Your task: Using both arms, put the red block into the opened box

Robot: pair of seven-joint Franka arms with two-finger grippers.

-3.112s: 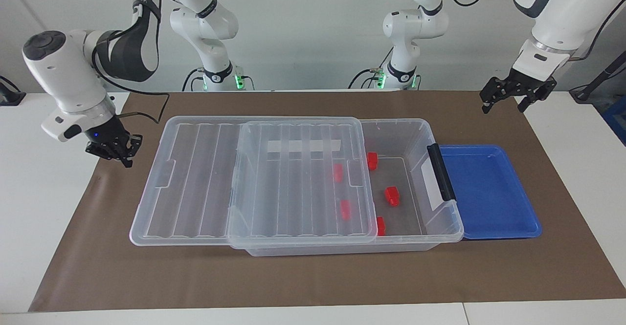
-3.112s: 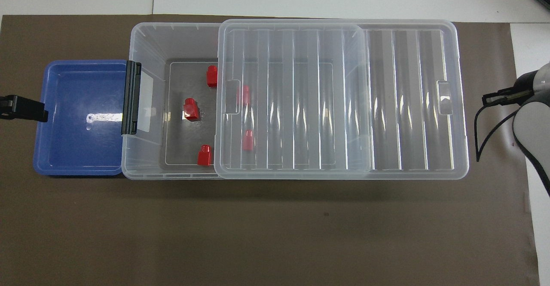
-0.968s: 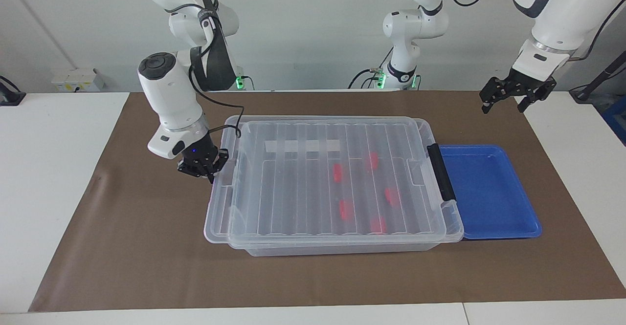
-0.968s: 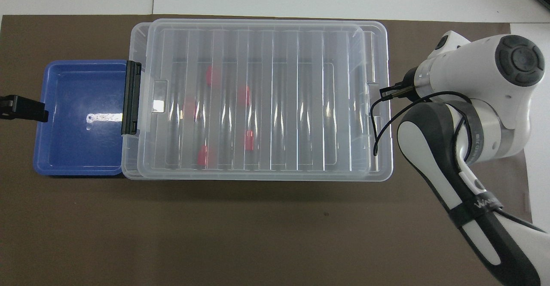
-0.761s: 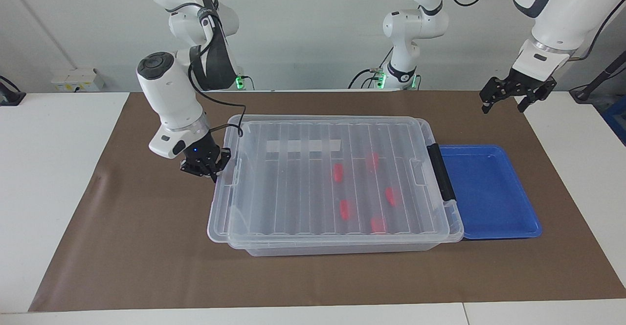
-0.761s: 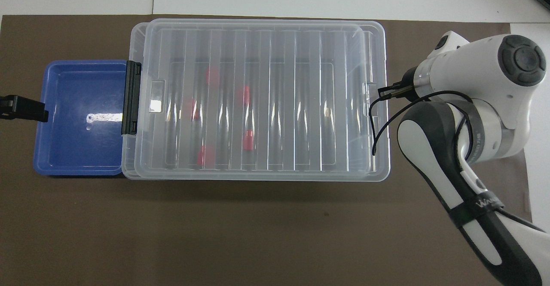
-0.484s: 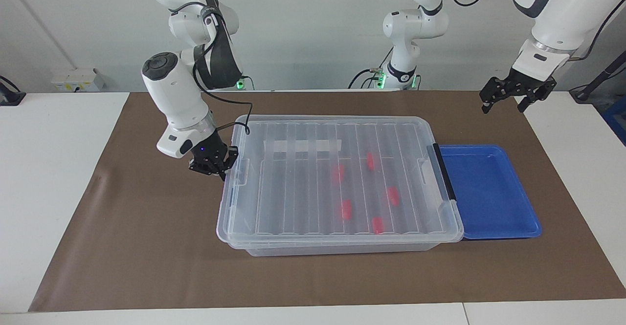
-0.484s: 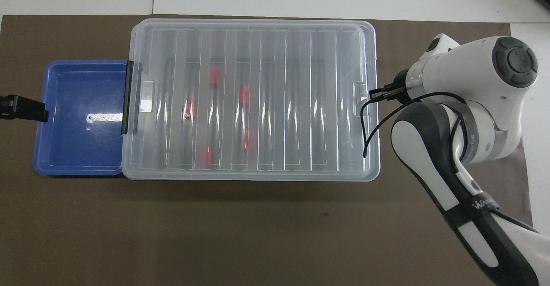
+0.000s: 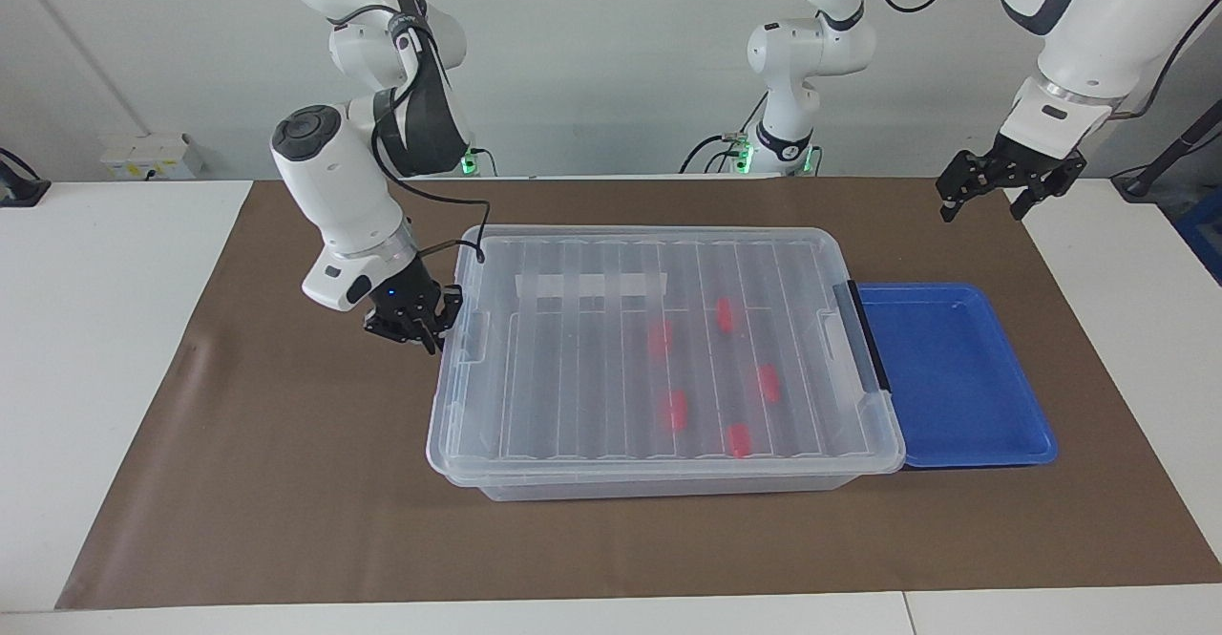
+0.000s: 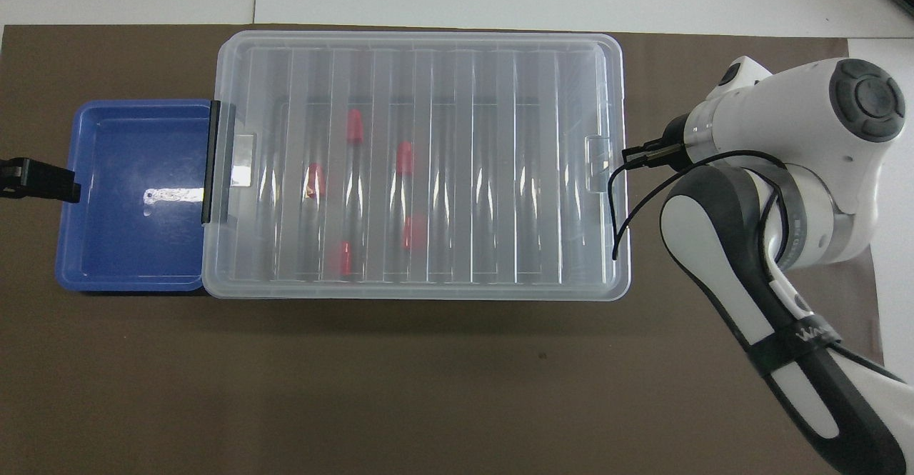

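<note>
Blocks [image 9: 673,409] sit under the lid [image 9: 659,349] on the box [image 9: 668,484]. Right gripper [image 9: 412,324], grip unreadable, should back off level; left gripper [image 9: 1002,186] waits wide open, empty.

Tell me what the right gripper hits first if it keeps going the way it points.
Probably the brown mat beside the box's end: the right gripper points down, just clear of the lid; depth is uncertain.
</note>
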